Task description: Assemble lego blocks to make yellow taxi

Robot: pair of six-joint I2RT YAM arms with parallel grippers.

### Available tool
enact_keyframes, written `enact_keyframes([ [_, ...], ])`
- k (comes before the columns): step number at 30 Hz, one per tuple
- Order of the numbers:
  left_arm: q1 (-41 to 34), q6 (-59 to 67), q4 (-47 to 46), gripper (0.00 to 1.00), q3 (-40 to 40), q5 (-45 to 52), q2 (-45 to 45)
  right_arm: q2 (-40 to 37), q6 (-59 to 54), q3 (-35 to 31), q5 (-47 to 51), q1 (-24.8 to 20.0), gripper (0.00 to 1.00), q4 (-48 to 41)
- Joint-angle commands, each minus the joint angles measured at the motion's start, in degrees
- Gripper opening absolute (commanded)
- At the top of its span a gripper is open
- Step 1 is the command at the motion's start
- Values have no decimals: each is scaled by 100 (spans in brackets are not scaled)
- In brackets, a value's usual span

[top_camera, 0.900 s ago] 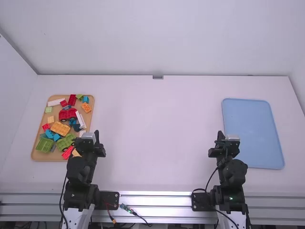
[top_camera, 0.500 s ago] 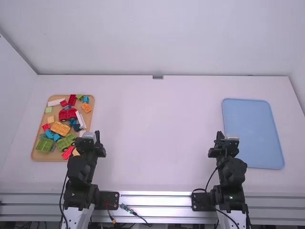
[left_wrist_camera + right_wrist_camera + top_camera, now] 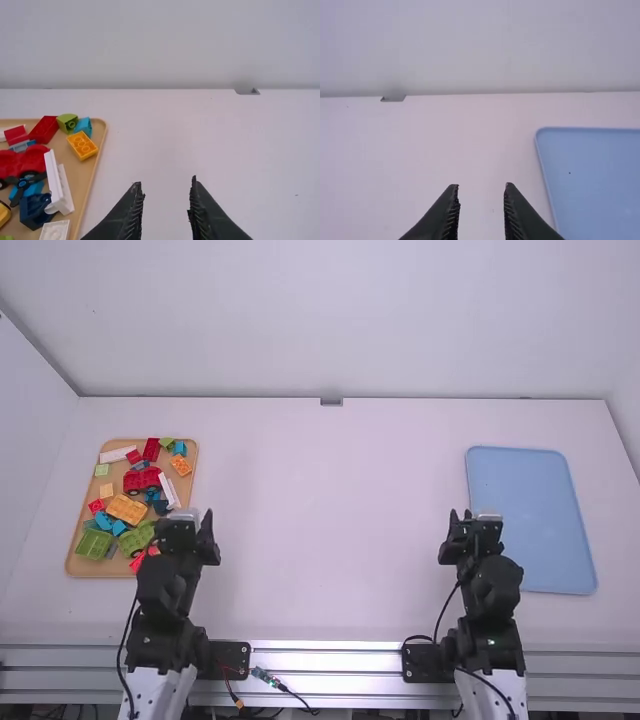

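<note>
It looks like a robotics lab: two black-jointed robot arms, a ridged silver metal rail, exposed thin wiring.

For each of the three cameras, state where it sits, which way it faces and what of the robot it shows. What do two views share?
High view: above and behind, facing forward-down at the table; left arm, right arm.
Left wrist view: left wrist, facing forward past the tan tray; left pincer.
Right wrist view: right wrist, facing forward beside the blue tray; right pincer.
Shared: high and right wrist, blue tray.

Left wrist view crops the red wheeled block.
</note>
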Motion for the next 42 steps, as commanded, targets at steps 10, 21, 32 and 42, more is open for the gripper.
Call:
enact_keyframes([
  [10,-92,-425,100,46,878,-236,1166,1328,-19,1056,-101,163,46,170],
  [21,-88,-1504,-344,68,1855,-1170,2362,2728,69,1959,-161,298,69,243],
  [32,1007,-2408,-2126,85,4012,-1030,4546,3814,74,2664,-295,372,86,304],
  [42,2354,-2772,-3436,96,5938,-425,7039,4452,78,3076,-342,413,96,346],
])
